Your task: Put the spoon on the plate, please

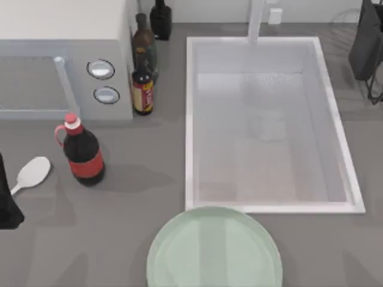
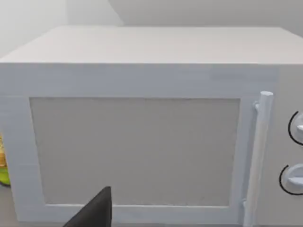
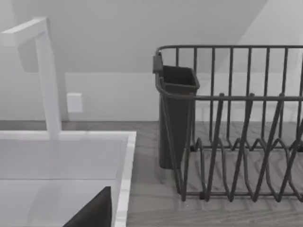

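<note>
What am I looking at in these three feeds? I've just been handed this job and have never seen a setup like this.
This is a simulated kitchen counter worked by two AgileX arms, each ending in a two-finger gripper. The top view looks down at a slant. The other two views come from cameras on the arms' wrists.

In the top view, the left arm is the dark shape at the left edge, close to the white spoon, which lies on the counter with nothing holding it. Beside it stands a cola bottle. The mint-green plate sits bare at the front, below the sink. The right arm is out of view.

The left wrist view faces the microwave. The right wrist view shows the faucet and a dish rack. The dark wedge low in each is part of that gripper.
</note>
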Motion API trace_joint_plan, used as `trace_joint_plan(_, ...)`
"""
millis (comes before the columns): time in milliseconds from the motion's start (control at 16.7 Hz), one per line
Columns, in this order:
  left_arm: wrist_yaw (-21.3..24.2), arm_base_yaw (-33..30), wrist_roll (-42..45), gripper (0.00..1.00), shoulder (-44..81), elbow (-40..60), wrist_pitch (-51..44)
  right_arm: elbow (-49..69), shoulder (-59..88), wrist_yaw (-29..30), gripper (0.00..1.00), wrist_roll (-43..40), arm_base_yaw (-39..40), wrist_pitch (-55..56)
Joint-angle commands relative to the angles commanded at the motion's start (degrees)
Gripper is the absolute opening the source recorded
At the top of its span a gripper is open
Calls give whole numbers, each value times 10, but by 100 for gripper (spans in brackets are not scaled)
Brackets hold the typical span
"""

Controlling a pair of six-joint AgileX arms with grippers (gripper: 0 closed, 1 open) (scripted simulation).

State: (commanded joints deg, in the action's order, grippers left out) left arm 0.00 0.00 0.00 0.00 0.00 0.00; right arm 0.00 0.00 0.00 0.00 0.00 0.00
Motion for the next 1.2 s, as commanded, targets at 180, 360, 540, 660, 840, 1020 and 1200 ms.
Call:
trace_joint_plan(180, 0, 1, 4, 100, 6, 6, -5, 0, 0, 0, 100, 0, 0, 0)
trace_joint_plan(360, -1, 7, 34, 100, 61, 54, -48, 0, 0, 0, 100, 0, 0, 0)
trace_joint_plan(540, 0, 17, 86, 100, 170, 136, -123, 0, 0, 0, 100, 0, 0, 0)
trace_joint_plan(660, 0, 25, 129, 100, 273, 202, -185, 0, 0, 0, 100, 0, 0, 0)
trace_joint_plan(840, 0, 38, 197, 100, 451, 306, -288, 0, 0, 0, 100, 0, 0, 0)
trace_joint_plan(1020, 0, 51, 265, 100, 617, 408, -390, 0, 0, 0, 100, 0, 0, 0)
trace_joint_plan(1200, -1, 64, 326, 100, 752, 501, -479, 0, 0, 0, 100, 0, 0, 0)
